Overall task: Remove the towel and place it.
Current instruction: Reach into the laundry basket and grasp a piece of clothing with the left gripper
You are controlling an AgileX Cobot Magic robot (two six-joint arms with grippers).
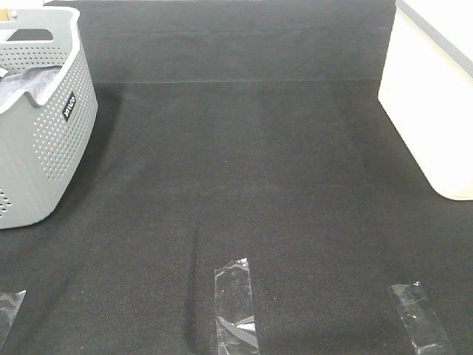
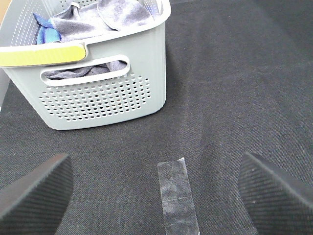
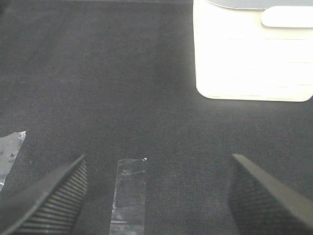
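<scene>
The grey-lavender towel (image 1: 29, 80) lies bunched inside the grey perforated basket (image 1: 52, 140) at the far left of the table. In the left wrist view the towel (image 2: 93, 22) fills the basket (image 2: 107, 93), with a bright blue cloth (image 2: 46, 34) beside it. My left gripper (image 2: 154, 196) is open and empty, above a tape strip, well short of the basket. My right gripper (image 3: 156, 196) is open and empty, above another tape strip. Neither gripper shows in the high view.
A white bin (image 1: 436, 96) stands at the right edge, and also shows in the right wrist view (image 3: 252, 49). Clear tape strips (image 1: 235, 307) (image 1: 417, 314) lie on the black cloth near the front. The basket has a yellow-green handle (image 2: 44, 55).
</scene>
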